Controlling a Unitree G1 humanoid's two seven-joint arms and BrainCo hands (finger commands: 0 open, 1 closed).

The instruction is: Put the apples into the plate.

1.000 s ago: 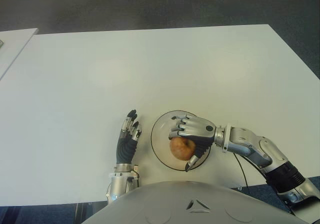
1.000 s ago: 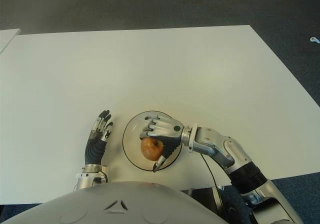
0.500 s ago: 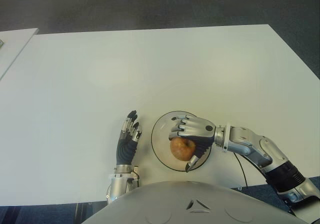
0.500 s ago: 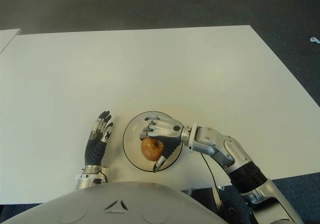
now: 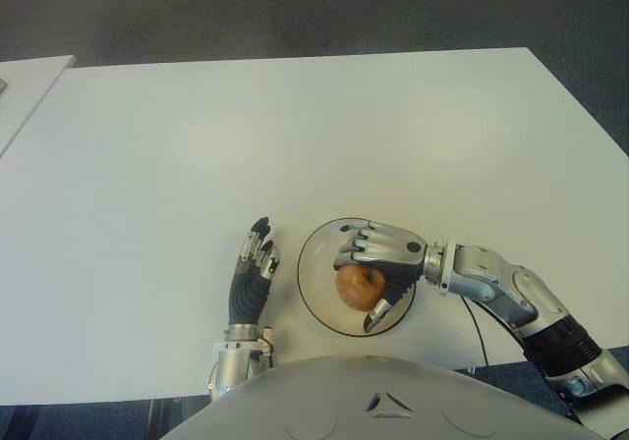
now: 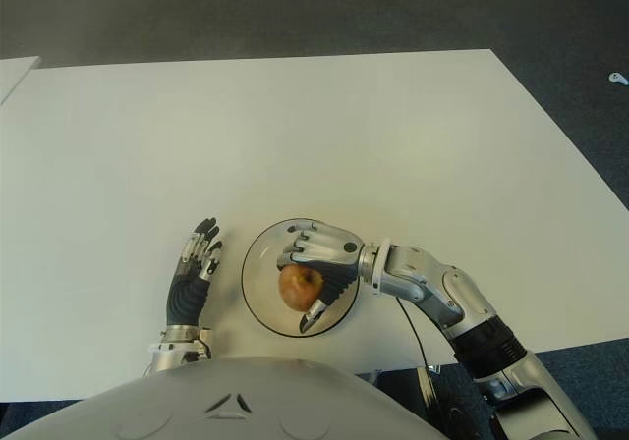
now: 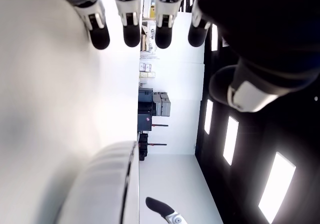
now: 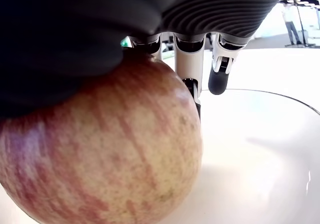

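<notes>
Right hand (image 5: 378, 263): fingers curled around the apple (image 5: 360, 287), holding it over the plate (image 5: 313, 273).
Left hand (image 5: 251, 273): fingers straight and loose, holding nothing, just left of the plate.
Bench (image 5: 295, 136): white.

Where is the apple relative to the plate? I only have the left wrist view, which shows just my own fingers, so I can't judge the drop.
Observer: The apple is over the plate, inside its rim, in the eye views.
Operator: Is it released?
Observer: No. The right hand is curled around it from above; in the right wrist view the fingers wrap its top.
Operator: Does it touch the plate?
Observer: I cannot tell; the right wrist view shows it low over the plate's floor.
Operator: And my left hand?
Observer: The left hand shows left of the plate, fingers straight, holding nothing.
</notes>
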